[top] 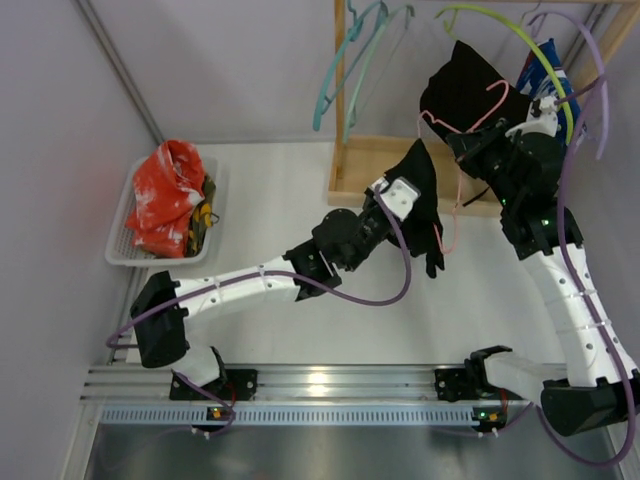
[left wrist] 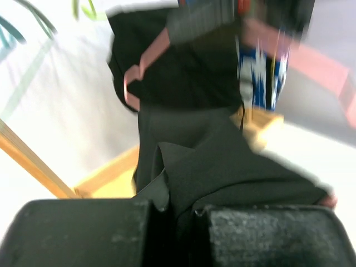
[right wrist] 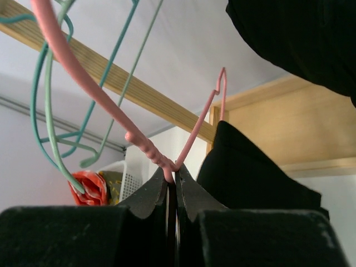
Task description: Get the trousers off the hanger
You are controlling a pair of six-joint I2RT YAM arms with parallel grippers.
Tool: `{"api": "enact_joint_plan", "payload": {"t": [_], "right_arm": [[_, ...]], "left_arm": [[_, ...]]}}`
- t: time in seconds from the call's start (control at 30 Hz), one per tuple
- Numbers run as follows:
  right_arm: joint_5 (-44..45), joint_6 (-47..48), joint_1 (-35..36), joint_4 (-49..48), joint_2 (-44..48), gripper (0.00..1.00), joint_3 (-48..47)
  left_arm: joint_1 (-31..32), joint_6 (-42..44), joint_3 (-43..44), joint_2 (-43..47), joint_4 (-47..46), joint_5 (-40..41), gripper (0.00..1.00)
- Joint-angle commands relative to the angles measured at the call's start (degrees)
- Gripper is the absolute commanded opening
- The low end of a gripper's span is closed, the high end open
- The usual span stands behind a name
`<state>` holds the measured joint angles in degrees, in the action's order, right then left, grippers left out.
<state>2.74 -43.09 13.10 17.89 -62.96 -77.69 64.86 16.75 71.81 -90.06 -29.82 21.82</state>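
The desk point(top: 270, 330) is plain white and is closed in by pale grey walls. At its far side stands a wooden rack point(top: 365, 165) with bare teal hangers point(top: 345, 60) on its rail. A white basket point(top: 118, 255) sits in the far left corner of the desk. It holds a crumpled red-orange garment with white marks point(top: 165, 195) and, beside it, a green-yellow camouflage one point(top: 203, 215).

The black trousers point(top: 462, 85) are plain, matt and soft, bunched in loose folds. They hang in the air in front of the rack, well apart from the basket, and their upper part is draped over the pink hanger point(right wrist: 146, 149). From there the cloth's long axis slants down and to the left, and a loose end dangles below the left arm's wrist.

The left gripper point(left wrist: 172, 214) has its jaws closed on a fold of the black cloth at its left side, well above the lower end; this view is blurred. The right gripper point(right wrist: 172, 181) pinches the thin pink wire of the hanger between nearly touching fingers point(right wrist: 147, 197), just beside the trousers. Through the gap under the hanger, the basket and the red-orange cloth show far off.
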Motion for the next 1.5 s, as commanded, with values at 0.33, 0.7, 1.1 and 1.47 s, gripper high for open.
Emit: {"api": "enact_joint_plan", "payload": {"t": [0.33, 0.7, 1.1, 1.47], "right_arm": [[-3.4, 3.5, 1.0, -8.7, 2.8, 0.0, 8.4], [-3.2, 5.9, 1.0, -9.0, 2.9, 0.0, 13.2], [-1.4, 9.0, 1.0, -9.8, 2.0, 0.0, 18.8], [-4.3, 11.3, 0.9, -10.5, -0.2, 0.0, 21.4]], "left_arm": [[-0.9, 0.9, 18.0, 4.0, -0.9, -1.7, 0.0], [-0.9, 2.2, 27.7, 2.5, 0.7, -1.5, 0.0], [-0.9, 4.2, 26.0, 8.5, 5.2, 2.7, 0.0], [-3.2, 5.5, 21.5, 17.1, 11.4, 6.7, 0.0]]}}
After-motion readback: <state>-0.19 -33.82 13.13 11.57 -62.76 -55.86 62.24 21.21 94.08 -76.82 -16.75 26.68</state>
